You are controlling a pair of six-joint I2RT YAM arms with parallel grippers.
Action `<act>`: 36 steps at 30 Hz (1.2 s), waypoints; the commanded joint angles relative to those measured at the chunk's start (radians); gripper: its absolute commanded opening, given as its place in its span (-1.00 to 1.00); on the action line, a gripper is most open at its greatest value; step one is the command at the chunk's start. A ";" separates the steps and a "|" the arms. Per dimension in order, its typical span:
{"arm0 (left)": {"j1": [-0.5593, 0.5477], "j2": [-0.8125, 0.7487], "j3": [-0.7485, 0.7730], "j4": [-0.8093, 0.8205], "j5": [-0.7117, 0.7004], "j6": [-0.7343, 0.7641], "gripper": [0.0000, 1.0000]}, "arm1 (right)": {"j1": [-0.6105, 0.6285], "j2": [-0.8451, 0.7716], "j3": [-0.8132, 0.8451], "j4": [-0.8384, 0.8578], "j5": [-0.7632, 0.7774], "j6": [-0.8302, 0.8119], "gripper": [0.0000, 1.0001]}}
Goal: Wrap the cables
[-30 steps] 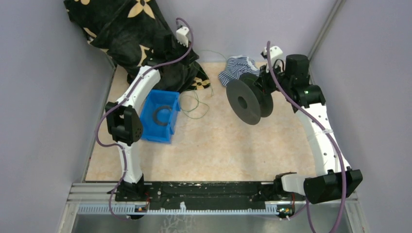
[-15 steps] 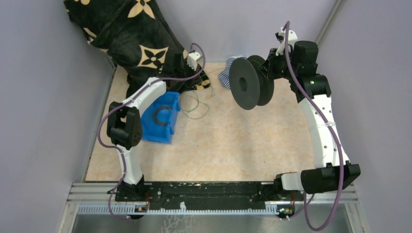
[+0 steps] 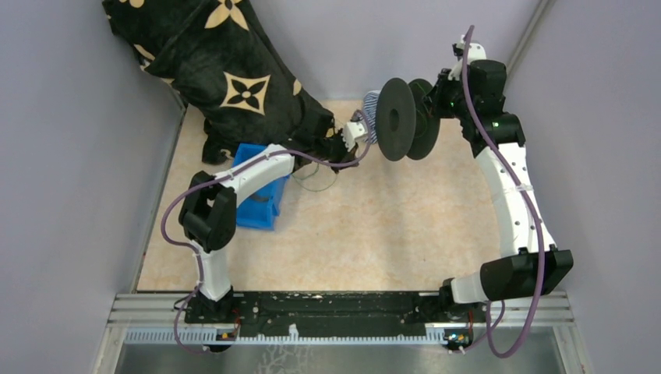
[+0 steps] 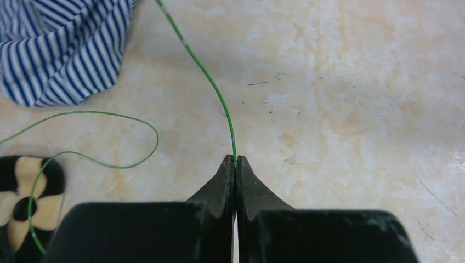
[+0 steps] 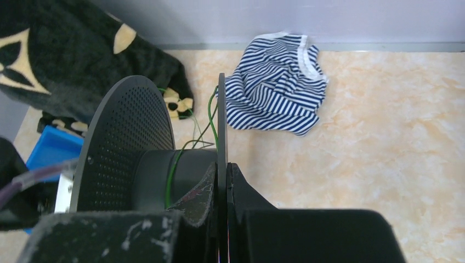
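Now work sits far back, open tabletop nearer
left gripper pinches the cables, loops lying by striped cloth; right gripper clamps the spool flange; grey walls close

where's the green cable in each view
Top external: green cable lies in faint loops left of centre, right of the blue bin.
Left wrist: centre, pinched in the shut left gripper, curving up to the top edge; another loop at left.
Right wrist: left of centre, strands between the spool flanges.
Shared landmark: striped cloth, top left in the left wrist view, top centre in the right wrist view.
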 commanded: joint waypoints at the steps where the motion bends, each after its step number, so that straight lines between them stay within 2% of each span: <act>1: -0.047 -0.046 -0.025 0.010 0.041 0.050 -1.00 | -0.014 -0.029 0.046 0.150 0.069 0.032 -1.00; 14: -0.183 -0.074 -0.014 -0.095 0.094 0.159 -1.00 | -0.024 -0.042 -0.050 0.255 0.194 -0.024 -1.00; 28: -0.303 -0.036 0.175 -0.248 0.104 0.223 -1.00 | -0.024 -0.061 -0.141 0.318 0.297 -0.095 -1.00; 36: -0.312 -0.028 0.274 -0.288 0.074 0.200 -1.00 | -0.024 -0.089 -0.217 0.345 0.328 -0.151 -1.00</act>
